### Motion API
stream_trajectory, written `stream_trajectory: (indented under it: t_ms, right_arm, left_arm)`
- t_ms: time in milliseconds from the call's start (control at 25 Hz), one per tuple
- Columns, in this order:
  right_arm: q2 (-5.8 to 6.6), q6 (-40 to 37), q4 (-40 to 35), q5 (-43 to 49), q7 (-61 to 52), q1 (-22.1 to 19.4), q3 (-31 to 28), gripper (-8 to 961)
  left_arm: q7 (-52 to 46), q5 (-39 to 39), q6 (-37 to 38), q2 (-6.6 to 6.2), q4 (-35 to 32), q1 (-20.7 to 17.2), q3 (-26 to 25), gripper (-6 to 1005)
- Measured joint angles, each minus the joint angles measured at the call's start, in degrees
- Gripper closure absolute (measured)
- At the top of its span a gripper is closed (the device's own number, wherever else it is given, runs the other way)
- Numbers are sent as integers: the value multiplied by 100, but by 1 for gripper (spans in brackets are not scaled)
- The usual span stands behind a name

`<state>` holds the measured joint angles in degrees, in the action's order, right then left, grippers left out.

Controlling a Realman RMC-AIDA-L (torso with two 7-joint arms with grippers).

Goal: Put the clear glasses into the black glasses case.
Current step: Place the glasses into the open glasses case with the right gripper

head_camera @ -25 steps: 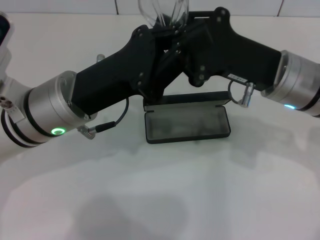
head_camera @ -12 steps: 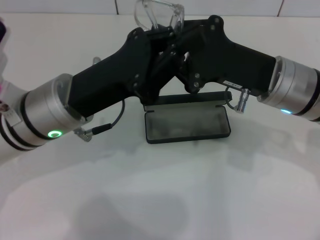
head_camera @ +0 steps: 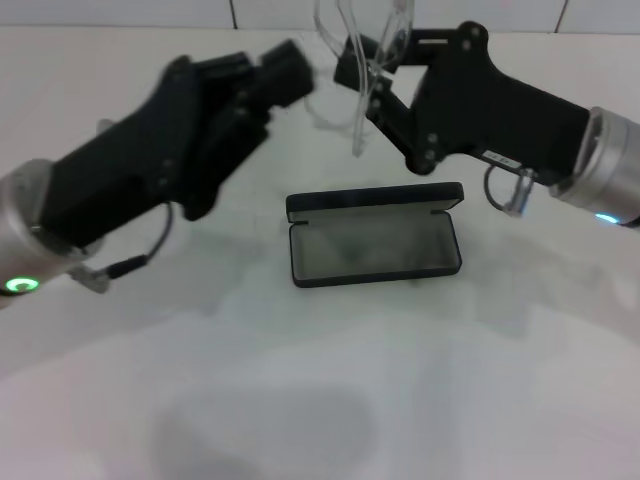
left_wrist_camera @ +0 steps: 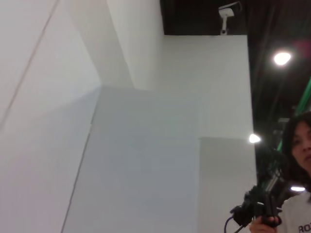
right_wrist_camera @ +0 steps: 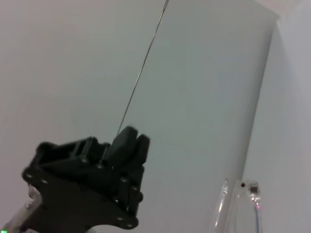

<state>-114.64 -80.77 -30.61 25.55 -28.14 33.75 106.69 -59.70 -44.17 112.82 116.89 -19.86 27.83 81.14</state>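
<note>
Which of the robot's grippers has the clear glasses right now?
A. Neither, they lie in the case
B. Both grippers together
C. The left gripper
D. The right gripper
D. In the head view the right gripper alone holds the clear glasses up behind the open black glasses case, while the left gripper is off to the side, apart from them.

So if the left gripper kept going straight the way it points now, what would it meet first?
Probably the clear glasses, which the right gripper holds up above the table behind the open black glasses case. The left gripper points across toward them, but whether both hang at one depth is unclear, so it might pass by.
</note>
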Motion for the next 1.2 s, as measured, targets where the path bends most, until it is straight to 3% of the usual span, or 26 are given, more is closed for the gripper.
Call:
stream_trajectory:
  t_ms: [120,280,360,440,480,560,840,1200]
  right_arm:
    - [206,232,-665,725,-653,-281,-128,805]
    - [460,1178,-2565,2898,-2376,-972,-496,805]
    - [404,1558,-3801,4608,-3648,-1320,-761,804]
    - [230,1577,-4805,6234,-4738,-1570,-1008,804]
    - [108,1472,-5242,7052,-5256,-1669,-1090,804]
    - [-23,1287,-5927,8386,-6126,-1719,-1019,804]
    - [-152,1414,-6635,11477,-8468,-1131,437,803]
    - [-156,1971,-6410,13175,-9678,-669,1519,802]
  left_arm:
    - [-26,-11,49,-271,-6,-119,-95,943]
    - [-102,0,64,-705,-29,-233,-131,943]
    - [-176,-9,70,-871,-136,-367,-263,943]
    - [-261,-40,72,-956,-301,-529,-468,943]
    - [-296,-49,72,-976,-383,-600,-555,943]
    - [-338,-58,73,-988,-529,-726,-714,943]
    - [-339,-279,74,-863,-661,-960,-1075,943]
    - [-299,-329,73,-771,-635,-944,-1084,943]
